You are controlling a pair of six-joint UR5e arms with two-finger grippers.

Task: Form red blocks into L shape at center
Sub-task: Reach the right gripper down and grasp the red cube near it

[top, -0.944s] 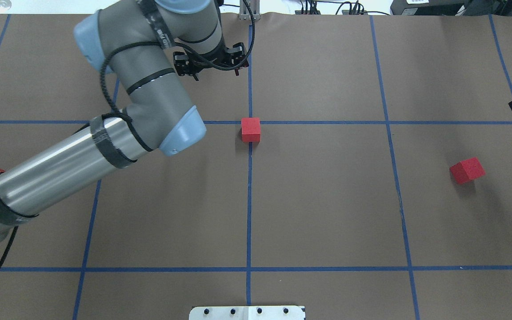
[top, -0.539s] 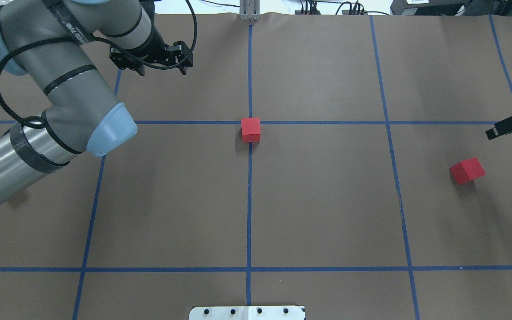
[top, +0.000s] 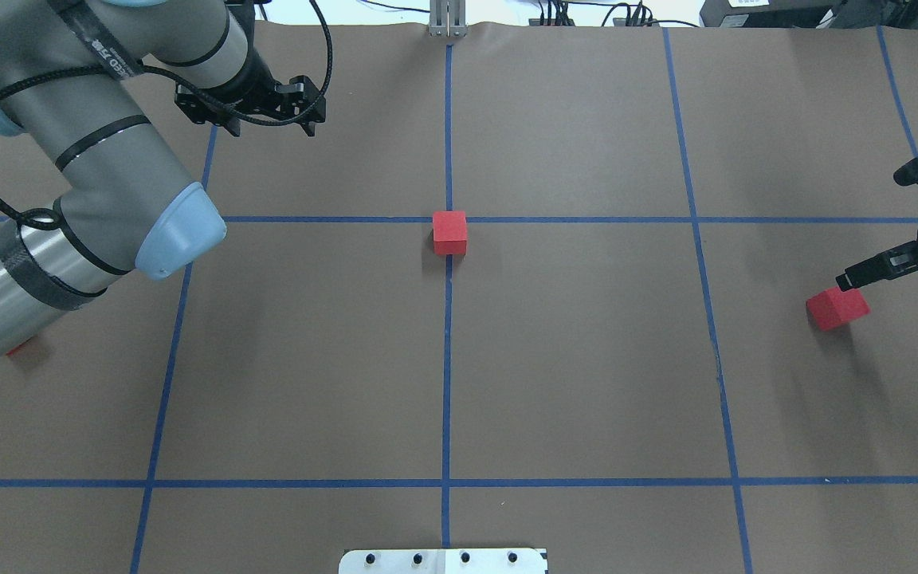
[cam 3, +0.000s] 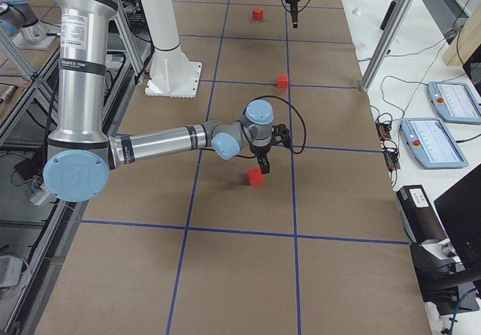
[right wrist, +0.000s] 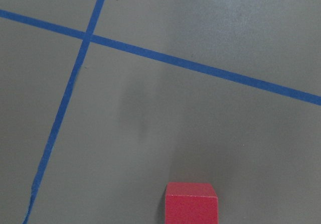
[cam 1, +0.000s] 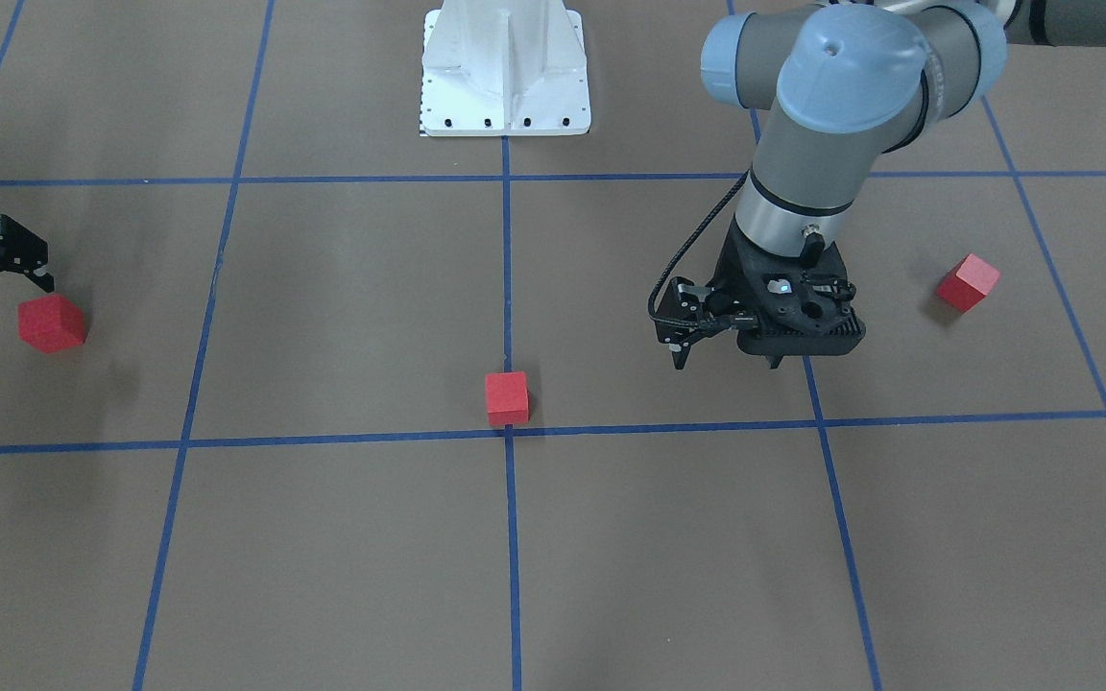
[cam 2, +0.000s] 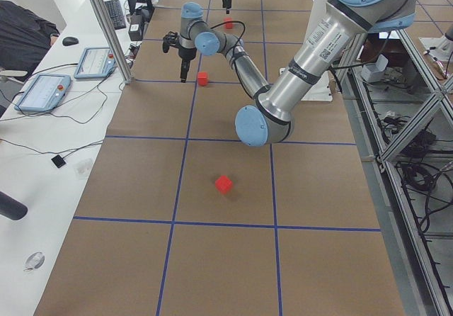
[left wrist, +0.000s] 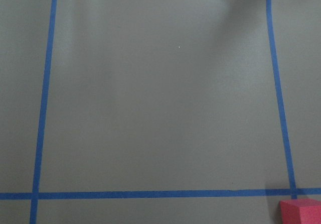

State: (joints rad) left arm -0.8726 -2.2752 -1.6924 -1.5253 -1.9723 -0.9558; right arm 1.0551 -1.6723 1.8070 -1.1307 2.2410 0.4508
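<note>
My left gripper (top: 274, 127) hangs above the table, left of the middle, jaws spread wide with nothing between them. The right gripper (cam 1: 4, 297) is spread wide too and empty. It hovers just above and beside the right-hand red block (top: 837, 307). In the overhead view one fingertip (top: 845, 281) overlaps that block's far edge, but I cannot tell whether it touches.

The left arm (top: 92, 183) is the biggest thing I see, coming in from the left. A black strap (top: 112, 56) on it carries white lettering I cannot read, and the printed label (cam 2: 322, 36) on its tube is too small to make out. Under everything lies the brown surface (top: 586, 359), divided into squares by blue tape. The white mounting base (cam 1: 505, 67) sits at the near edge, on the robot's side. Touchscreen pendants (cam 3: 440, 138) lie on the white bench beyond the far edge, and their screens are not legible.

The three red blocks lie well apart. The middle red block (top: 449, 233) sits square to the grid on the lengthwise line, just on the near side of the centre crossing (cam 1: 509, 434). The right-hand one is turned askew to the grid. The left-hand red block (cam 1: 968, 282) is askew as well, far left and nearer the robot than the middle one. In the overhead view my left arm almost hides it.
</note>
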